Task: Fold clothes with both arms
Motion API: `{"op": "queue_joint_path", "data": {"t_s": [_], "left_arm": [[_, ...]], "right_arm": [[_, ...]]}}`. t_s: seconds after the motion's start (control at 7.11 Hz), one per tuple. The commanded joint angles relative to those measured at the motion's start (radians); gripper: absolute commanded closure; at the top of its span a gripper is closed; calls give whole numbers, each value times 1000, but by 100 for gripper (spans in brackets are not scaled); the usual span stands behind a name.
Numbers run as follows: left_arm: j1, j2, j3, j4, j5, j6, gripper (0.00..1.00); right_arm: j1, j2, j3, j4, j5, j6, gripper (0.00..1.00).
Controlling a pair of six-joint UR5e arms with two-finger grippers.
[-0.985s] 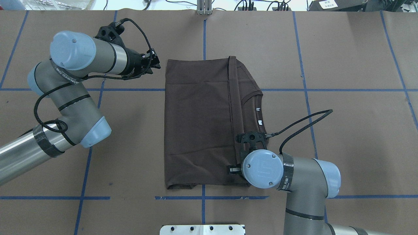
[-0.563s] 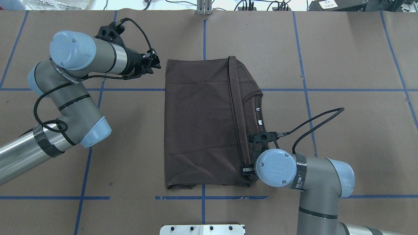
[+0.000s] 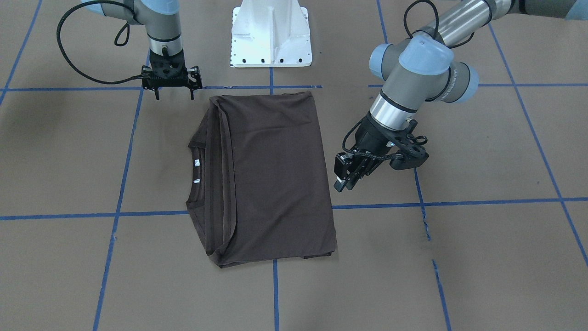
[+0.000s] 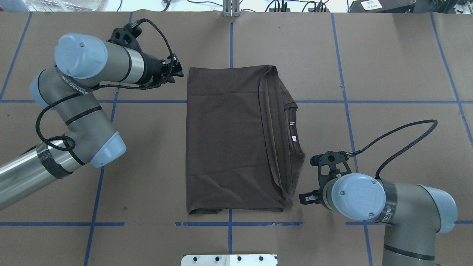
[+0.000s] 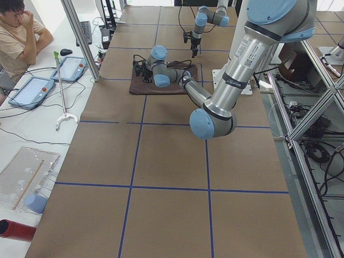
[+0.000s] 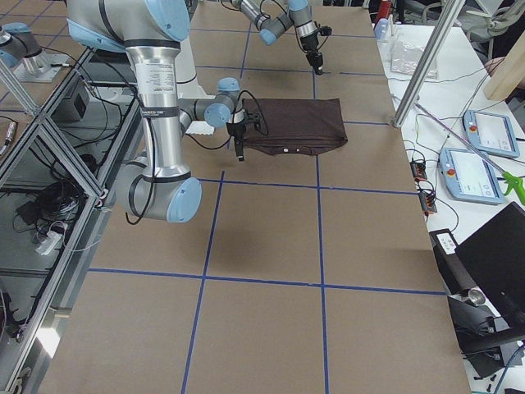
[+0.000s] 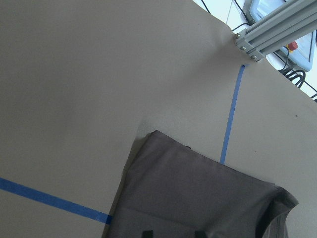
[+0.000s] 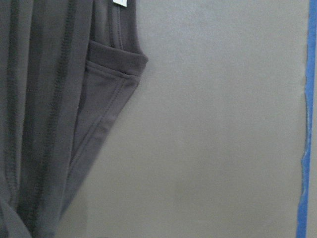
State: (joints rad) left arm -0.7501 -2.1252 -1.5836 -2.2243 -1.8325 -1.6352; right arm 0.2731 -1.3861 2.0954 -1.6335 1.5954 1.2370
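Seen from overhead: brown paper-covered table (image 4: 399,55), blue tape grid lines (image 4: 343,74). Right black two-finger gripper (image 3: 174,94) at the shirt's 4 o'clock, jaws apart, empty. Folded dark brown T-shirt (image 4: 225,140) lies flat at centre. Left black two-finger gripper (image 3: 342,178) at its 10 o'clock, spread, empty. Black cables (image 4: 281,5) along the far edge.

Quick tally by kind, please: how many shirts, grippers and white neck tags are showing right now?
T-shirt: 1
Grippers: 2, the left gripper and the right gripper
White neck tags: 2
Total: 5
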Motion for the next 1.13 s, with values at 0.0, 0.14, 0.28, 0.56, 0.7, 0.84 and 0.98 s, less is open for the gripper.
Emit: {"op": "queue_joint_path", "data": {"t_s": [0.0,0.14,0.28,0.56,0.7,0.84,0.98], "left_arm": [[0,1,-6,0,1,0,60],[-2,1,-7,0,-1,0,60],[0,1,-9,0,1,0,60],[-2,1,-19,3,-1,0,60],[0,2,-19,3,-1,0,60],[0,1,-19,3,-1,0,60],[0,1,-21,2,-1,0,60]], "right_arm": [[15,184,-122,-28,-6,10,0],[15,255,-186,-37,-6,13,0],[15,257,-199,-37,-8,6,0],[15,248,-216,-37,-6,-5,0],[17,242,-221,-37,-5,-5,0],[15,236,-225,-35,-2,-5,0],[18,222,-227,-35,1,-8,0]]}}
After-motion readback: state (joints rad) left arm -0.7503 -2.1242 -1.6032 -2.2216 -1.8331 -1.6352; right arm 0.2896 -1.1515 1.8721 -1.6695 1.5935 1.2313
